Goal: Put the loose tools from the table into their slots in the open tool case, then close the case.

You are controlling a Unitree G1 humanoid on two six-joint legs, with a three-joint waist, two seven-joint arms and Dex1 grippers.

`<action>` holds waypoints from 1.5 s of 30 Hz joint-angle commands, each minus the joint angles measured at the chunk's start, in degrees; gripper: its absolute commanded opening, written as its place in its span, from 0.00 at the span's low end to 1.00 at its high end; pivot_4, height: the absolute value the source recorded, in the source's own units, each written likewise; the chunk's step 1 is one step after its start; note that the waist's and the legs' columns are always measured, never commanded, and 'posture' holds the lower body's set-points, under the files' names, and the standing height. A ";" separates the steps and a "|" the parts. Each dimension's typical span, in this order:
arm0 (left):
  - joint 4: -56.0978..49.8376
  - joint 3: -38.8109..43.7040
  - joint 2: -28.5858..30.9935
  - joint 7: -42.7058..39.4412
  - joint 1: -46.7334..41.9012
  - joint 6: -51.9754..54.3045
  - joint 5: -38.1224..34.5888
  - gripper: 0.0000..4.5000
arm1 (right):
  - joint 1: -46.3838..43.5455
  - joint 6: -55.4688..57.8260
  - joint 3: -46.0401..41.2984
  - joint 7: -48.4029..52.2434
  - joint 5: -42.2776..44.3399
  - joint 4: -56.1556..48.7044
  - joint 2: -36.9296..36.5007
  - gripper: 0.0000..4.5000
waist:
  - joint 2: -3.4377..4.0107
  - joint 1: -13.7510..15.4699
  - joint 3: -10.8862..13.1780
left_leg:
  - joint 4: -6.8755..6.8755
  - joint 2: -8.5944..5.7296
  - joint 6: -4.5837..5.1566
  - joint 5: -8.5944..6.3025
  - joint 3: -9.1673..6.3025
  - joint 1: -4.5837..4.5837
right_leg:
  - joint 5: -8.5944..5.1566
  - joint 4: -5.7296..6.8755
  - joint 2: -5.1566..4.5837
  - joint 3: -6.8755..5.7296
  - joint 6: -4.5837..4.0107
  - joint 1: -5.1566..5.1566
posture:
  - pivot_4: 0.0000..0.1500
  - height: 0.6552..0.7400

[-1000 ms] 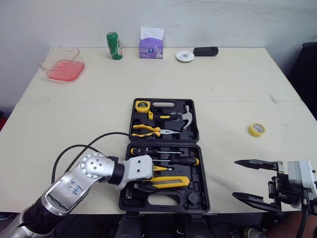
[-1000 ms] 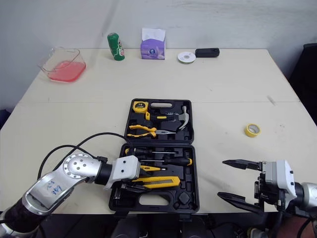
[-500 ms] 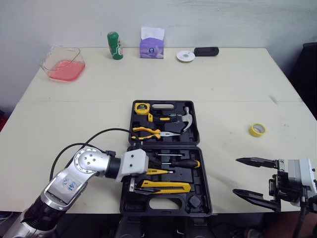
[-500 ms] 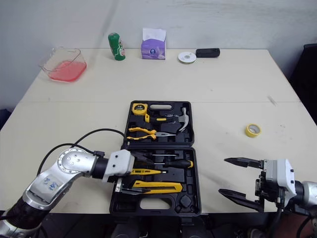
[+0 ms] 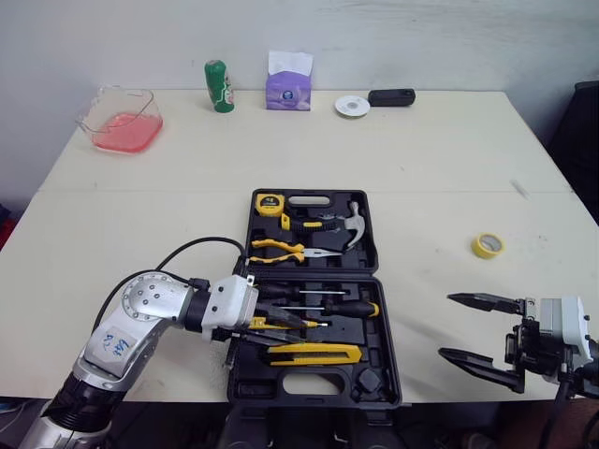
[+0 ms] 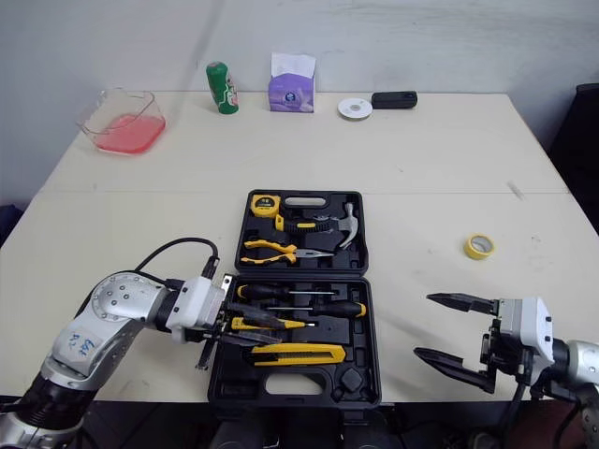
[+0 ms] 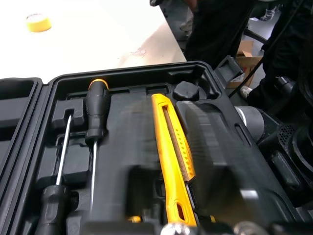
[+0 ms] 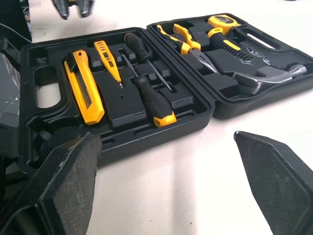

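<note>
Counter (image 5: 140, 215): tool case (image 5: 384, 379) open, slots look full; left hand (image 5: 281, 327) over near half, probably seating tools, grip unclear; right hand (image 5: 447, 325) agape, idle.

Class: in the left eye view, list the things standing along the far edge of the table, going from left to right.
clear tub with pink contents → green bottle → purple tissue box → white disc → small black box

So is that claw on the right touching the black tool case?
Apart. In the left eye view, the right gripper hangs open to the right of the tool case, with bare table showing between them.
</note>
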 commanded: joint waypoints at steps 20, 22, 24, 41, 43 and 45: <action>3.26 -8.23 -2.31 0.29 -0.22 -3.18 8.52 0.01 | 0.75 -1.37 0.70 5.69 3.20 -7.08 -1.89 1.00 | 0.00 0.04 0.00 | 0.01 0.00 0.03 -0.01 0.01 0.00 | 0.02 0.00 0.00 -0.03 0.04 0.00 | 1.00 1.00; 3.42 -8.87 -2.42 0.37 0.22 -3.05 9.08 0.01 | 0.73 -0.87 0.62 5.30 3.38 -6.88 -2.06 1.00 | 0.00 0.02 0.00 | 0.02 -0.01 0.03 -0.01 0.02 0.00 | 0.02 0.00 -0.01 -0.04 0.04 0.00 | 1.00 1.00; 3.53 -9.18 -2.63 0.56 0.39 -2.69 9.14 0.01 | 0.48 -0.54 0.65 4.76 3.33 -6.66 -1.97 1.00 | 0.00 0.01 0.00 | 0.02 -0.01 0.04 -0.01 0.01 0.00 | 0.02 0.00 -0.01 -0.03 0.04 0.00 | 1.00 1.00; 7.31 -15.07 -0.87 5.01 -1.77 8.43 17.58 0.01 | 1.63 0.41 0.86 1.61 2.60 -7.45 -1.00 1.00 | 0.06 0.00 -0.04 | 0.02 -0.01 0.10 -0.01 -0.11 0.17 | 0.02 -0.03 -0.04 0.02 0.03 0.25 | 1.00 1.00; 6.92 -16.13 -0.09 5.38 -1.40 10.24 18.42 0.01 | 1.86 0.36 0.84 1.18 2.41 -7.33 -0.76 1.00 | 0.09 0.01 -0.11 | 0.02 0.00 0.11 -0.01 -0.18 0.21 | 0.01 -0.04 -0.03 -0.01 0.02 0.31 | 1.00 1.00; 6.12 -17.02 0.11 5.58 -1.20 10.57 18.46 0.01 | 2.05 -0.08 1.05 0.80 1.94 -7.04 -0.40 1.00 | 0.11 0.02 -0.17 | 0.01 0.01 0.16 -0.04 -0.19 0.32 | 0.01 -0.09 -0.04 -0.02 0.02 0.44 | 1.00 1.00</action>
